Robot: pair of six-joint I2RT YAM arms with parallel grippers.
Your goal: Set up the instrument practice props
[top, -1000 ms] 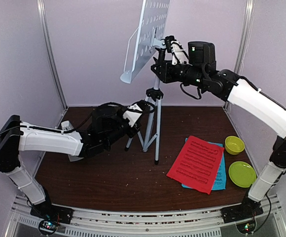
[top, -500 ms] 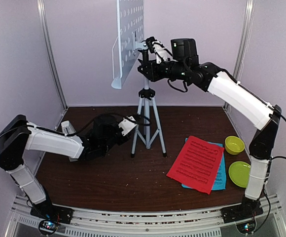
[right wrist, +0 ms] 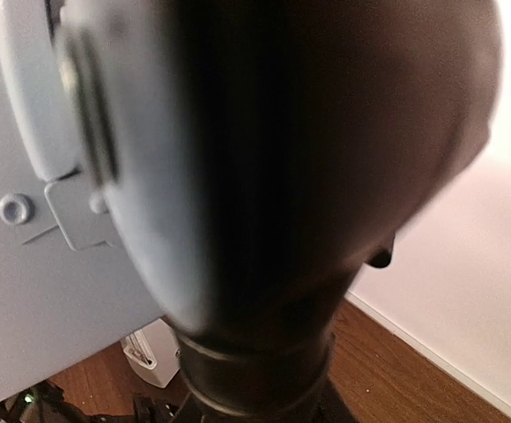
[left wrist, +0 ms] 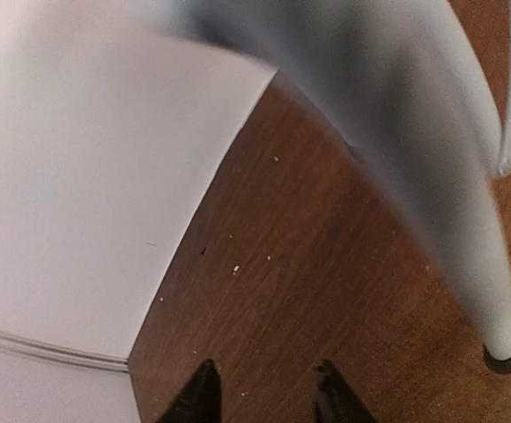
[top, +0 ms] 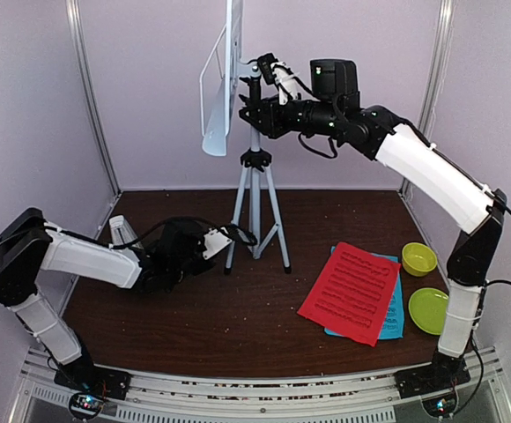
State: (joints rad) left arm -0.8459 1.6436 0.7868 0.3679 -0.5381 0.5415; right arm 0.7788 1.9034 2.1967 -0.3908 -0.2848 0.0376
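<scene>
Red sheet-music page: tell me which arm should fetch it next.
Probably left: the left hand hangs low and empty by the tripod, while the right hand is gripping the music stand high. The red page lies rightward.

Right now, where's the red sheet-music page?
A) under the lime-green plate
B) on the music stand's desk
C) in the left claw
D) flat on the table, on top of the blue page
D: the red page lies flat on the table, overlapping the blue page, just left of the lime-green bowl.
</scene>
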